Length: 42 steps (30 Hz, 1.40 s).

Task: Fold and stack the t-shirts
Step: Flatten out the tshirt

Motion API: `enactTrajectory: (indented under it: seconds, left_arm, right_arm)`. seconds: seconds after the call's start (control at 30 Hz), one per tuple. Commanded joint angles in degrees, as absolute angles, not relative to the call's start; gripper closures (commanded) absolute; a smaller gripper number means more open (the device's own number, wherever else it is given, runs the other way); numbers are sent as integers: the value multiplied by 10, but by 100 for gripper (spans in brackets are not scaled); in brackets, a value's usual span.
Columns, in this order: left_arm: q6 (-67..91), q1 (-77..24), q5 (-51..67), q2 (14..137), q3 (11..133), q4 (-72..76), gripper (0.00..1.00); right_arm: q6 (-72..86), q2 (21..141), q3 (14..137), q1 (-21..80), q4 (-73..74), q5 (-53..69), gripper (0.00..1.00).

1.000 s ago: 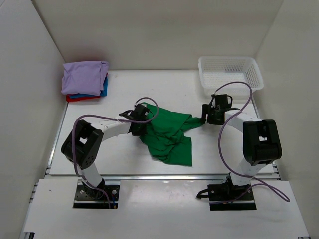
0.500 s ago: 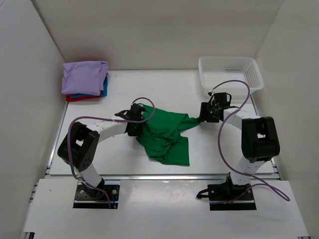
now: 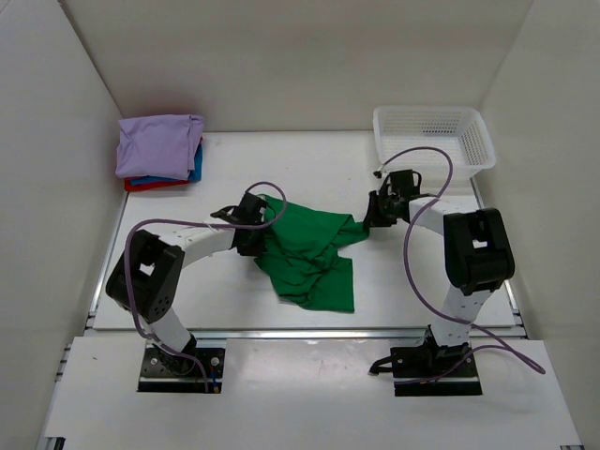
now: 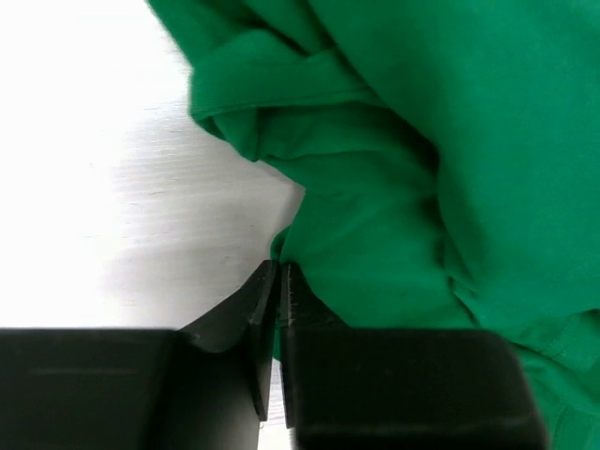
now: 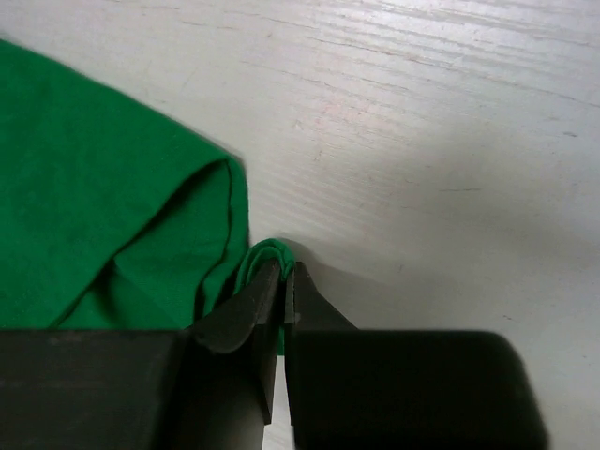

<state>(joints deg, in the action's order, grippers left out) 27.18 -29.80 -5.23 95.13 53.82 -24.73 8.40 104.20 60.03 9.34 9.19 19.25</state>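
The bright green t-shirt point(image 3: 309, 255) lies crumpled in the middle of the table. My left gripper point(image 3: 259, 225) is at its left edge. In the left wrist view the jaws point(image 4: 281, 269) stand almost together, with a sliver of the green t-shirt point(image 4: 412, 141) pinched at their tips. At the shirt's right corner is my right gripper point(image 3: 372, 216). The right wrist view shows it point(image 5: 287, 267) shut on a small fold of the green t-shirt's point(image 5: 103, 216) edge. A folded stack sits at the back left: lavender t-shirt point(image 3: 157, 145) on top, blue t-shirt point(image 3: 196, 163) and red t-shirt point(image 3: 148, 186) under it.
A white mesh basket point(image 3: 433, 112) stands at the back right, just behind the right arm. White walls close the table point(image 3: 309, 173) on the left, back and right. Purple cables loop over both arms.
My right gripper has moved left onto the shirt's right corner and shut on it. The left gripper has shifted slightly to the left, and the shirt has bunched a little between them.
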Motion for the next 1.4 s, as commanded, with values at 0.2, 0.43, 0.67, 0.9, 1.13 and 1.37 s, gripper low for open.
enactTrajectory:
  seconds: [0.2, 0.43, 0.67, 0.9, 1.13, 1.37]
  left_arm:
    - [256, -252, -28, 866, 533, -257, 100]
    - [216, -173, -74, 768, 591, -323, 100]
    - [178, -84, -136, 684, 699, -368, 100]
    - [157, -62, -191, 641, 815, -377, 100]
    - [113, -74, -236, 656, 1013, -434, 100]
    - [89, -135, -329, 594, 1044, -442, 100]
  right_arm:
    - [72, 955, 591, 68, 90, 186, 100]
    - [73, 832, 624, 2, 167, 114, 100]
    - [70, 695, 697, -52, 226, 76, 99]
    - [72, 620, 768, -85, 249, 65, 100]
    - [44, 584, 881, -76, 288, 48, 100]
    - [32, 549, 962, -88, 334, 73, 100]
